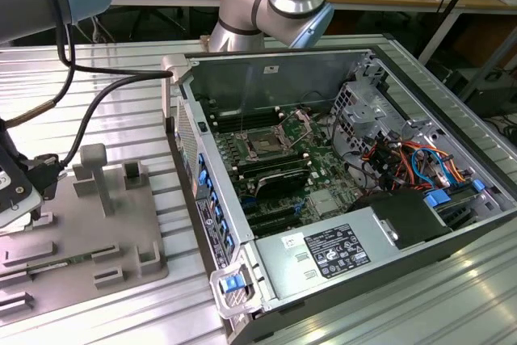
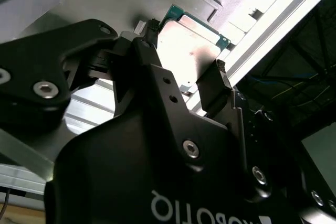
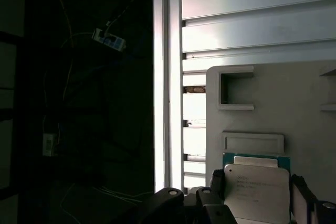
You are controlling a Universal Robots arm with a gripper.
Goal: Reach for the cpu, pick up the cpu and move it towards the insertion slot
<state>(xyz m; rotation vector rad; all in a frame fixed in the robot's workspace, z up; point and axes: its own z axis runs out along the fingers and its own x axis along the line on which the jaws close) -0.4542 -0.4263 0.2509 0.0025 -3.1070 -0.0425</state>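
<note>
The pincer (image 3: 256,199) straddles the cpu (image 3: 257,184), which is held flat above the grey fixture plate (image 3: 294,108) with its pale metal top facing up and its green rim peeking out on the side away from the wrist. In both wrist views a dark finger stands at each of two opposite edges of the chip. In the first wrist view no gap shows between the fingers (image 3: 302,199) and those edges, so I judge the pincer to be pinching the cpu, and the chip is off the plate already. The second wrist view agrees: the cpu (image 2: 191,40) sits squarely between the tips of the pincer (image 2: 184,56), not off to one side. The chip is square, so there is no long axis to line up with. The relation that matters is where the insertion slot (image 1: 265,145) lies from this grip. In the exterior view the fixture plate (image 1: 105,232) sits near the counter's (image 1: 97,62) edge on the exterior view's left. The slot is well apart from it toward the exterior view's right, down inside the open computer case (image 1: 266,78). The case's tall side wall stands between plate and slot. The slot's hinged bracket looks to be raised, leaving the dark centre uncovered.
</note>
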